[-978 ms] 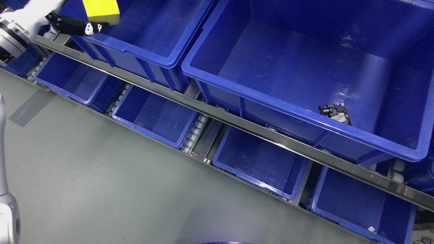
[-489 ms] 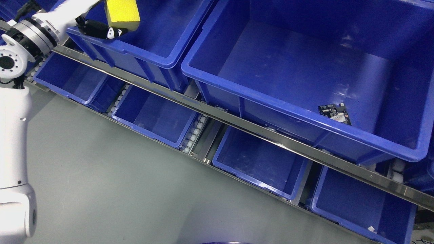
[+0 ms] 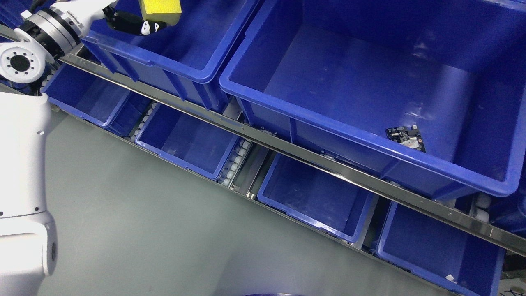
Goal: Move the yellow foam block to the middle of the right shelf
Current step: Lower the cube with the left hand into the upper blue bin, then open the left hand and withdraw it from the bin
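One hand, the left (image 3: 135, 24), grips the block (image 3: 161, 9) at eleven o'clock. It hangs over a bin (image 3: 176, 70), presumably to clear the rims.

The yellow foam block (image 3: 161, 9) and most of the left hand (image 3: 130, 22) gripping it run off the top edge above the upper-left bin (image 3: 172, 68), while the print on the circuit board (image 3: 406, 137) in the big neighbouring bin (image 3: 328, 119) is too small to read.
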Available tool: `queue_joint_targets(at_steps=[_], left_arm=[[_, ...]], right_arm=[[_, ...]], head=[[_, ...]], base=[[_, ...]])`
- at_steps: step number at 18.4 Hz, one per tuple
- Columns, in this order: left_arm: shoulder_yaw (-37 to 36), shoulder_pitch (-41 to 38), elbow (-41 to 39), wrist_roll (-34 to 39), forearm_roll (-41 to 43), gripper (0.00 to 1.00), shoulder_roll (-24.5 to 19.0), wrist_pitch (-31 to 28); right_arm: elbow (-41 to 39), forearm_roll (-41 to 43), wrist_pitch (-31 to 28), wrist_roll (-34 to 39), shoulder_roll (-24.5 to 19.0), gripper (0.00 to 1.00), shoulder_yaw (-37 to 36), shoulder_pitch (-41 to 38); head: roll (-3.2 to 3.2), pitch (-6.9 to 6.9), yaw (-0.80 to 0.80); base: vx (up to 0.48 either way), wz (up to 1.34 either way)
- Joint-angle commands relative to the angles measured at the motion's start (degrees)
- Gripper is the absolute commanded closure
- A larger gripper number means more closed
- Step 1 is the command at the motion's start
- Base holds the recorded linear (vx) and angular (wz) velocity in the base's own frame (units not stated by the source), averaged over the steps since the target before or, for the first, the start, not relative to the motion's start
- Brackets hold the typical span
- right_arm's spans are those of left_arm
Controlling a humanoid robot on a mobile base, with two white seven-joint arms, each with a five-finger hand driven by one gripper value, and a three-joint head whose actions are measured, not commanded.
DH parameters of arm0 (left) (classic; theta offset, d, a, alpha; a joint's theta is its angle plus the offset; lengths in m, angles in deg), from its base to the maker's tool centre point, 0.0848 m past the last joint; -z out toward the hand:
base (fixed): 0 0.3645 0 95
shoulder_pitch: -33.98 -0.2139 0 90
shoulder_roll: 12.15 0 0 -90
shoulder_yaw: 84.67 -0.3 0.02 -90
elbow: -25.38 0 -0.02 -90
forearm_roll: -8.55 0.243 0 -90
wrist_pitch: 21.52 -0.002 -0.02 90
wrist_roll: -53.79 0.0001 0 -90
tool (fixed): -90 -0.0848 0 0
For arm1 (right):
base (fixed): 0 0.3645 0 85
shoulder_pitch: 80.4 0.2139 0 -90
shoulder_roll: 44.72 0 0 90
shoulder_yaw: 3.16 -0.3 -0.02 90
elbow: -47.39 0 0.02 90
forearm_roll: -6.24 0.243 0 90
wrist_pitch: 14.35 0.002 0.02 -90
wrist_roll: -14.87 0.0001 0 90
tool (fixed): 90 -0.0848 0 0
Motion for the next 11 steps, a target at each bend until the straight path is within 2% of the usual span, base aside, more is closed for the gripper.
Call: queue_joint_targets(at_steps=[1, 2, 3, 4, 5, 6, 7, 8, 10, 11], left_arm=[[0.07, 0.26, 1.89, -0.15, 0.28, 0.56, 1.19, -0.05], [0.51, 0.17, 3.29, -0.33, 0.02, 0.75, 1.10, 0.21], [1.47, -0.09, 3.91, -0.33, -0.33, 0.87, 1.27, 0.56], [3.13, -0.53, 4.00, -0.24, -0.42, 0.88, 2.06, 0.48], [4.89, -0.79, 4.09, 0.72, -1.03, 0.84, 3.72, 0.04], [7.60, -0.80, 4.35, 2.12, -2.08, 0.73, 8.52, -0.23], [11.98, -0.80, 4.62, 5.09, -2.27, 0.44, 16.05, -1.53], [15.07, -0.62, 4.62, 6.78, -2.27, 0.30, 19.26, -3.98], [17.91, 0.17, 4.53, 10.38, -2.88, 0.01, 19.26, -10.83], [18.00, 0.35, 4.53, 12.57, -3.93, 0.00, 19.26, -11.65]], right_arm=[[-1.00, -0.18, -0.02, 0.05, 1.00, 0.00, -0.70, -1.40], [-1.00, -0.18, -0.02, 0.05, 1.00, 0.00, -0.70, -1.32], [-1.00, -0.18, -0.02, 0.05, 1.00, 0.00, -0.70, -1.32], [-1.00, -0.18, -0.02, 0.05, 1.00, 0.00, -0.70, -1.32], [-1.00, -0.18, -0.02, 0.05, 1.00, 0.00, -0.70, -1.32], [-1.00, -0.18, -0.02, 0.05, 1.00, 0.00, -0.70, -1.32], [-1.00, -0.18, -0.02, 0.05, 1.00, 0.00, -0.70, -1.40], [-1.00, -0.18, -0.02, 0.05, 1.00, 0.00, -0.70, -1.40], [-1.00, -0.18, -0.02, 0.05, 1.00, 0.00, -0.70, -1.40], [-1.00, -0.18, -0.02, 0.05, 1.00, 0.00, -0.70, -1.32]], head=[[0.00, 0.00, 0.00], [0.00, 0.00, 0.00], [0.00, 0.00, 0.00], [0.00, 0.00, 0.00], [0.00, 0.00, 0.00], [0.00, 0.00, 0.00], [0.00, 0.00, 0.00], [0.00, 0.00, 0.00], [0.00, 0.00, 0.00], [0.00, 0.00, 0.00]], base=[[0.000, 0.00], [0.000, 0.00], [0.000, 0.00], [0.000, 0.00], [0.000, 0.00], [0.000, 0.00], [0.000, 0.00], [0.000, 0.00], [0.000, 0.00], [0.000, 0.00]])
